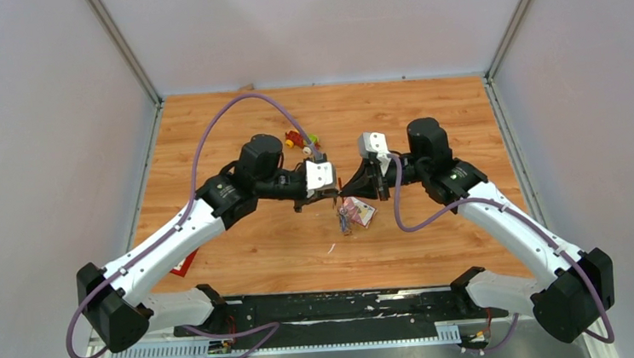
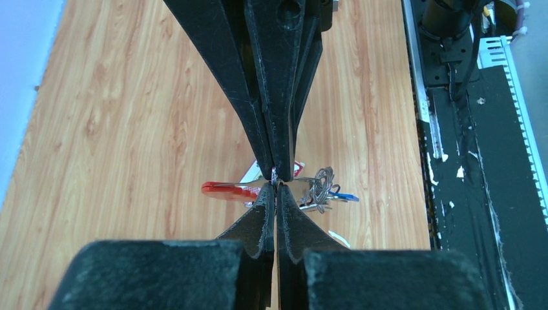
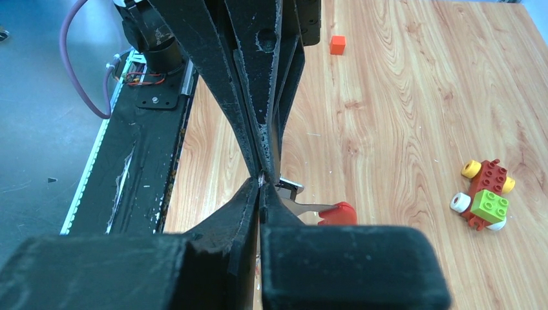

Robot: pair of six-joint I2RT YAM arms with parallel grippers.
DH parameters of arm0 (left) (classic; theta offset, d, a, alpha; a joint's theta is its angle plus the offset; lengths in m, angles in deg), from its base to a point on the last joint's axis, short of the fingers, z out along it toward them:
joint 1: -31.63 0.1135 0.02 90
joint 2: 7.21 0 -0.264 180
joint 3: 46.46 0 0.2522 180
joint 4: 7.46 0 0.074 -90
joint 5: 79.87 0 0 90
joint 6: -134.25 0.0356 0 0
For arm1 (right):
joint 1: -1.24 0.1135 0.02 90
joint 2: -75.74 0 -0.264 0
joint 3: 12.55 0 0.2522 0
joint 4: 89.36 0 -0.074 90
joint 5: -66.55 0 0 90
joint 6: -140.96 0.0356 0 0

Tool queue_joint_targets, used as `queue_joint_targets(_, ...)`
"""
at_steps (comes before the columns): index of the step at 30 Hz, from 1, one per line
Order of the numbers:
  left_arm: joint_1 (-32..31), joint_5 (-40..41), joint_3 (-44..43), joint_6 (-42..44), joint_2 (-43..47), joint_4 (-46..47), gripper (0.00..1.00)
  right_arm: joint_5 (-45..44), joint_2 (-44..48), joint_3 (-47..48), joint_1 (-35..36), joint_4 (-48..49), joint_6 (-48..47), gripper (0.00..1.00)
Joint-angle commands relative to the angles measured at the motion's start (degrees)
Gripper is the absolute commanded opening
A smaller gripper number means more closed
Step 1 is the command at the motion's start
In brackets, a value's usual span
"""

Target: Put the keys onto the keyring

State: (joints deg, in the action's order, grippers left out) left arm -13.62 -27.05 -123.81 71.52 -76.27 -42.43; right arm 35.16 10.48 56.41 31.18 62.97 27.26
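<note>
Far left on the bench: a flat red scrap, half under the left arm. Toy car sat toward the far edge, just behind the left wrist, well clear of the work.

Left gripper was closed, jaws together with no gap visible. It was held off the bench at mid-table, pointing right. Its tips met the right gripper tip to tip, and in the left wrist view both pairs of tips converged on one spot.

Keyring was at that spot, up in the air and pinched between the two sets of tips by its thin wire. The red fob stuck out sideways toward the far side of the bench. The right wrist view showed the same fob with a grey metal piece running into it; I couldn't tell whether that piece was the grey fob or a key.

Keys were bunched on the near side of the pinch point, one with a blue head showing. From the top they sat just below the grippers, against the pink foil packet. I couldn't tell whether they hung from the ring or lay on the wood.

Right gripper was also closed, clamped at the same wire, pointing left.
</note>
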Motion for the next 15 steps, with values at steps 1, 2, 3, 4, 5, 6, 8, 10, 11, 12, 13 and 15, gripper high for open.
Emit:
queue_joint_targets(1,-1.08,1.73,-3.71,-2.49,0.03,-3.13,0.00,-1.01,0.86,0.52,-0.25,1.98,-0.64,0.05)
queue_joint_targets(2,-1.21,2.17,-4.22,-2.79,-0.37,-3.90,0.00,-1.04,0.79,0.46,-0.27,1.96,-0.66,0.07)
queue_joint_targets(3,-1.36,2.69,-4.64,-3.18,-0.64,-5.10,0.00,-1.16,0.75,0.51,-0.23,1.96,-0.60,0.10)
queue_joint_targets(4,-1.53,3.10,-5.03,-3.49,-0.90,-5.92,0.00,-1.19,0.75,0.52,-0.25,1.98,-0.66,0.13)
queue_joint_targets(5,-1.70,3.43,-5.48,-3.61,-1.17,-6.74,0.00,-1.29,0.74,0.51,-0.20,1.92,-0.70,0.14)
queue_joint_targets(6,-1.80,3.86,-5.94,-3.82,-1.34,-7.80,0.00,-1.39,0.79,0.52,-0.22,1.83,-0.84,0.16)
queue_joint_targets(8,-2.17,4.76,-7.27,-3.97,-1.67,-9.92,0.00,-1.49,0.97,0.52,-0.29,1.50,-1.28,0.19)
queue_joint_targets(10,-2.37,5.70,-8.51,-4.39,-2.02,-12.05,0.00,-1.56,1.13,0.56,-0.16,1.23,-1.74,0.21)
queue_joint_targets(11,-2.37,5.99,-9.13,-5.04,-2.18,-12.84,0.00,-1.57,1.28,0.66,-0.16,1.11,-1.88,0.21)
queue_joint_targets(12,-2.42,6.14,-9.80,-5.79,-2.38,-13.51,0.00,-1.55,1.45,0.69,-0.20,1.12,-1.95,0.21)
queue_joint_targets(13,-2.53,6.16,-10.52,-6.56,-2.54,-14.35,0.00,-1.44,1.54,0.70,-0.22,1.13,-1.95,0.21)
queue_joint_targets(15,-2.72,6.64,-12.15,-8.10,-3.02,-16.04,0.00,-0.93,1.62,0.63,-0.20,1.12,-1.96,0.21)
